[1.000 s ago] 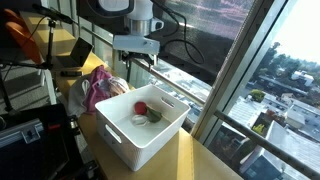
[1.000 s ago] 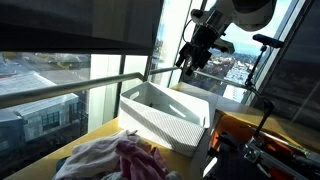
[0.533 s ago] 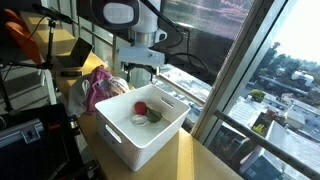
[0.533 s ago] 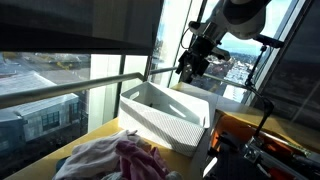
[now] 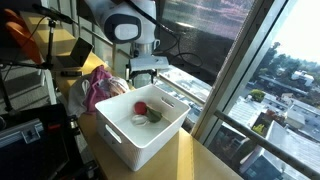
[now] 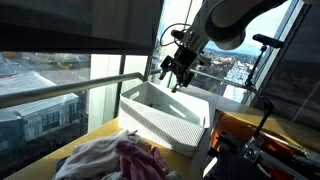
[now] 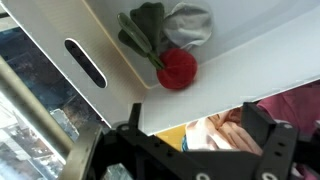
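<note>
Robotiq gripper [image 5: 147, 76] hovers empty, jaws spread wide, above one edge of the white rectangular plastic bin [image 5: 140, 150]. On the bin's floor lies a small red round plush toy with green leaves [image 7: 177, 68]. It looks light and squashy, and is probably best pinched across its red ball.

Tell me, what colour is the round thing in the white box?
The round thing is red, clearest in the wrist view.

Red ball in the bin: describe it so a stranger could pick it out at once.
Find the white plastic bin on the wooden table by the window. Inside, on its floor, lie a few small things bunched together. The red ball is the only round, bright red one, beside a green soft piece and a grey one.
</note>
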Robot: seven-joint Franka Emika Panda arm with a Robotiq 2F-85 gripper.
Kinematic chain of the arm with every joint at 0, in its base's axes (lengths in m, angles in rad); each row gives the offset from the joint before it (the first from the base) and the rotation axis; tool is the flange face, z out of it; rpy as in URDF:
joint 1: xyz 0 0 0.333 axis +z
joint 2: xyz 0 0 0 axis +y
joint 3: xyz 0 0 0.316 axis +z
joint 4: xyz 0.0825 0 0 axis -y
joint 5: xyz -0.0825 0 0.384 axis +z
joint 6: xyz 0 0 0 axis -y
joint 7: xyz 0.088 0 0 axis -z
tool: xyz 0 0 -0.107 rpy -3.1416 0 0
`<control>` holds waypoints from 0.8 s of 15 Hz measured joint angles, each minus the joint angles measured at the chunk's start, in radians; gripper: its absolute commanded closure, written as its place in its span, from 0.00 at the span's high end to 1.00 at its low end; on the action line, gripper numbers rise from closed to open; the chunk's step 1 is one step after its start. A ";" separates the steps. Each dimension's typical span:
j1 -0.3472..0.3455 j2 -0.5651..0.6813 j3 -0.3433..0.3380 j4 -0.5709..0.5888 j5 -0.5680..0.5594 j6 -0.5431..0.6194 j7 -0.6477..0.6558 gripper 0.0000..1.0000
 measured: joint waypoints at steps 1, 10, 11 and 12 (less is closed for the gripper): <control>0.000 0.029 0.006 0.021 -0.026 0.006 -0.003 1.00; 0.000 0.449 0.030 0.354 -0.212 -0.035 -0.011 1.00; 0.000 0.487 0.031 0.392 -0.225 -0.054 -0.011 1.00; 0.000 0.518 0.032 0.429 -0.236 -0.079 -0.011 1.00</control>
